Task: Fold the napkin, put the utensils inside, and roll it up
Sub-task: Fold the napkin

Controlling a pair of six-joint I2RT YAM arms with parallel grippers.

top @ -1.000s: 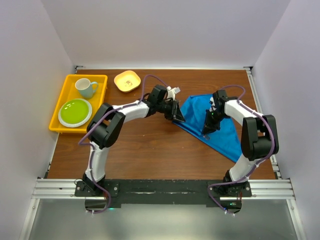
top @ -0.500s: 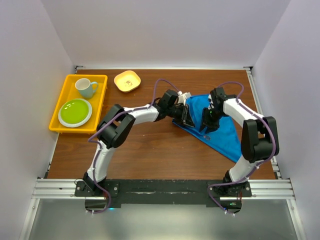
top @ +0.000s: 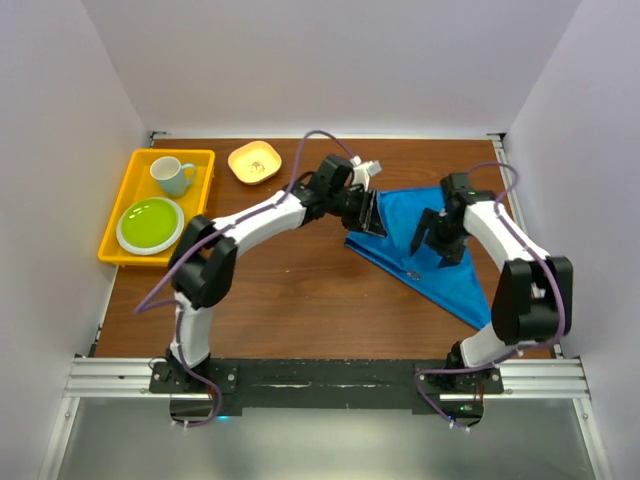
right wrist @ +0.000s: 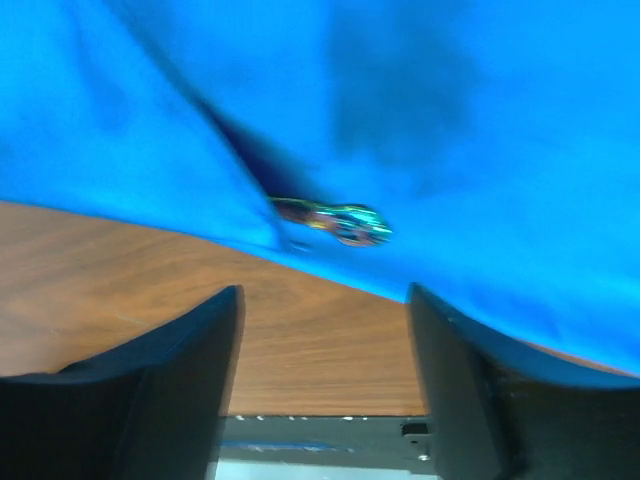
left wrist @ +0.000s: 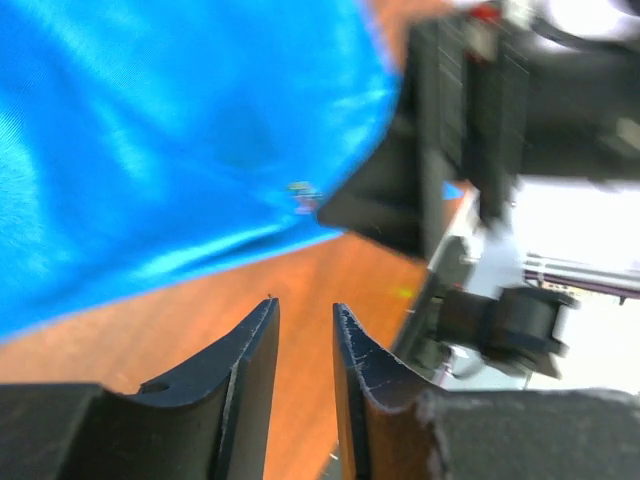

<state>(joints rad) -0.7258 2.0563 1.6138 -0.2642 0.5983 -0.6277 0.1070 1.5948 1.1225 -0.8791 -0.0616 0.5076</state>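
The blue napkin (top: 440, 262) lies folded in a long triangle on the right half of the table. The tip of an iridescent utensil (right wrist: 335, 220) sticks out from under its fold; it also shows as a small speck at the napkin's edge (left wrist: 300, 192). My left gripper (top: 368, 212) hovers at the napkin's left corner, its jaws (left wrist: 303, 305) narrowly open over bare wood with nothing between them. Above the napkin's middle, my right gripper (top: 436, 243) is wide open and empty (right wrist: 325, 295). The rest of the utensil is hidden in the cloth.
A yellow tray (top: 124, 205) at the back left holds a pale cup (top: 172, 175) and a green plate (top: 150, 225). A small orange bowl (top: 254, 162) sits beside it. White walls close in the table on three sides.
The right gripper opened from nearly shut and rose slightly over the cloth. The left gripper moved right and back along the napkin's edge and parted slightly. The napkin now lies flatter.
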